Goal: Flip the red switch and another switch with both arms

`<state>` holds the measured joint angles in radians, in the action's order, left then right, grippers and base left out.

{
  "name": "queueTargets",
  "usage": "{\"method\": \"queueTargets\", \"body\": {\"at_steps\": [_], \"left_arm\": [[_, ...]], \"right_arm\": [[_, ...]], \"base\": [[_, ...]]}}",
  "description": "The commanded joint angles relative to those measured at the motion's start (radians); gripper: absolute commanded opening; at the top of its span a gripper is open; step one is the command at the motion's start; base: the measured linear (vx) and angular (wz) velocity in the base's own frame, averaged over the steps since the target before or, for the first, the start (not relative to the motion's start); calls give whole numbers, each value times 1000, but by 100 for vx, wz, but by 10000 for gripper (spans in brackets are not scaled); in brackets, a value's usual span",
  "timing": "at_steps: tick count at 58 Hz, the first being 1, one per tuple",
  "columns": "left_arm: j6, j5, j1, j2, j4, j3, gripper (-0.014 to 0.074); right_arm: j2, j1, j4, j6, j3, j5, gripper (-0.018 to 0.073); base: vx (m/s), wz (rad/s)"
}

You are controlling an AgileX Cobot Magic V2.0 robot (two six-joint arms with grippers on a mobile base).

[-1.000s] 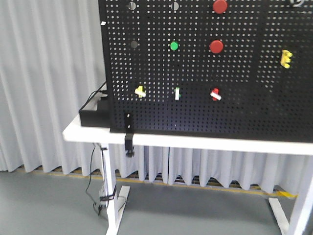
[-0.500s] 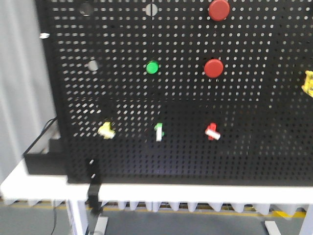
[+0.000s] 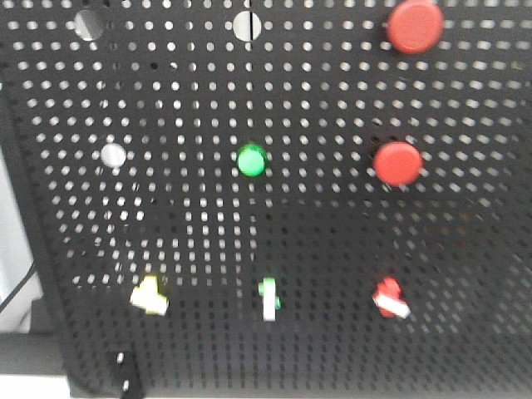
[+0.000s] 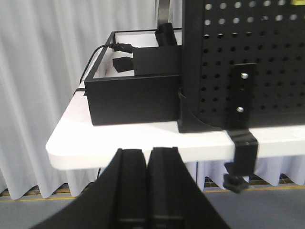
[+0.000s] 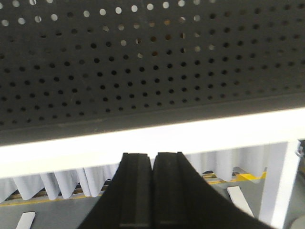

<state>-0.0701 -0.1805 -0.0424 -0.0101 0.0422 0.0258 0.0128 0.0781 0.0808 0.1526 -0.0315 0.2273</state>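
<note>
Draws nearer pegboard (image 3: 332, 233) than a second ago. Holds left gripper (image 4: 147, 155) and right gripper (image 5: 152, 157) closed, empty; leaves red switch (image 3: 390, 298), pale yellow switch (image 3: 149, 295) untoggled, seemingly above jaws.

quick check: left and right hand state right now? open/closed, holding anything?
Left hand: closed, fingers pressed together, holding nothing.
Right hand: closed, fingers pressed together, holding nothing.

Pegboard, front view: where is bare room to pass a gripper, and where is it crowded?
Bare: the band between the green button and the bottom row, and the board right of the red switch. Crowded: that bottom row, with yellow switch, white toggle and red switch.
</note>
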Motion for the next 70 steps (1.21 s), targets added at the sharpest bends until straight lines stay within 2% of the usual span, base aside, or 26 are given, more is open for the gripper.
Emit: {"method": "queueTargets", "body": {"at_steps": [1,31,36,55,62,70], "left_arm": [[1,81,-1,-19,5,20,3],[0,81,-2,-19,5,20,3],[-22,88,-2,-19,-19,20,3],[-28,106,-2,-19,-21,19,3],[-26,151,-2,-19,-22,19,3],[-11,217,-2,-19,-20,19,3]], "right_arm": [[9,7,8,-10,-6,-82,-6],[9,7,8,-10,-6,-82,-6],[9,7,8,-10,-6,-82,-6],[9,7,23,-11,-6,-132,-6],[9,7,23,-11,-6,-202,-6],[9,7,23,-11,-6,-356,-6]], "base": [[18,5],[5,1],[0,0],[0,0],[0,0],[0,0]]}}
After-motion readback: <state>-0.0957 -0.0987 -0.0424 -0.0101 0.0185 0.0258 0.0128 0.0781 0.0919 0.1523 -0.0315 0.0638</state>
